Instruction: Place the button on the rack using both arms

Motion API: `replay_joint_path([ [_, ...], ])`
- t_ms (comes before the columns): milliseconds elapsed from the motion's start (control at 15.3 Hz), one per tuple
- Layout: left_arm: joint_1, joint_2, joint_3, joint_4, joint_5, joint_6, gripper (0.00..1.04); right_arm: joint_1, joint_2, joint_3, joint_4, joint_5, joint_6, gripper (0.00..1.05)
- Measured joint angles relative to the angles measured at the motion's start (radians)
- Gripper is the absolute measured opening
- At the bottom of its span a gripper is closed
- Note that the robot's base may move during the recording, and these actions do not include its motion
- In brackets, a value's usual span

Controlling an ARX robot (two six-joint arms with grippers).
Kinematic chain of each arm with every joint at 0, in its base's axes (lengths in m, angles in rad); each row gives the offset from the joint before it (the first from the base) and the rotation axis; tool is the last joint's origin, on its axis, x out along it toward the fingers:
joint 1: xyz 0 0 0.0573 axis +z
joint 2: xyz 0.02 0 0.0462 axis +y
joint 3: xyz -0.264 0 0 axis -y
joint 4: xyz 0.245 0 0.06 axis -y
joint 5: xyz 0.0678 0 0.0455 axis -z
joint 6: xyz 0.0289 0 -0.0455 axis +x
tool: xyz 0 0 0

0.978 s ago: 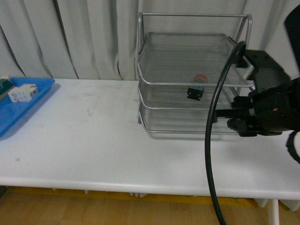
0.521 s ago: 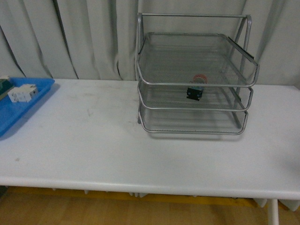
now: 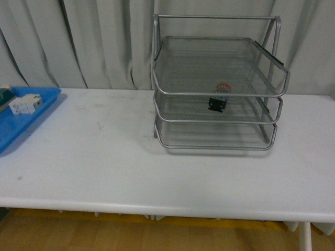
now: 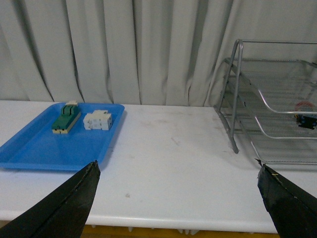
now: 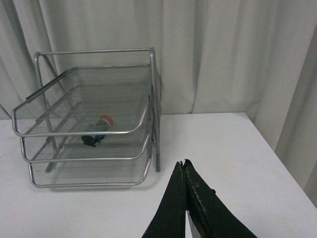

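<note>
The silver wire-mesh rack [image 3: 157, 83] stands at the back right of the white table, also seen in the left wrist view as the rack [image 4: 237, 99] and in the right wrist view as the rack [image 5: 153, 99]. The button [image 3: 219, 100], red cap on a dark body, lies on the rack's middle tier; it shows too as the button [image 4: 305, 117] and the button [image 5: 96, 133]. Neither arm appears in the front view. My left gripper [image 4: 177, 169] is open, well back from the rack, holding nothing. My right gripper [image 5: 182, 164] is shut and empty, to the rack's right.
A blue tray [image 3: 13, 130] sits at the table's left edge, the same blue tray [image 4: 34, 148] holding a green block [image 4: 66, 119] and a white blocky part [image 4: 97, 120]. Grey curtains hang behind the table. The table's front edge [image 3: 157, 206] runs across the front view.
One second ago the right arm filled the right side of the front view beside the rack. It has since pulled out of that view. The button has stayed on the middle tier.
</note>
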Motion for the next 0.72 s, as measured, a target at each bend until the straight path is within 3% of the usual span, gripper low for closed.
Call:
replay_joint_path([
  [717,0.0,0.0,0.0,0.0,0.0,0.0,0.98,0.0,-0.308,-0.134,-0.166,0.0,0.0,0.02],
])
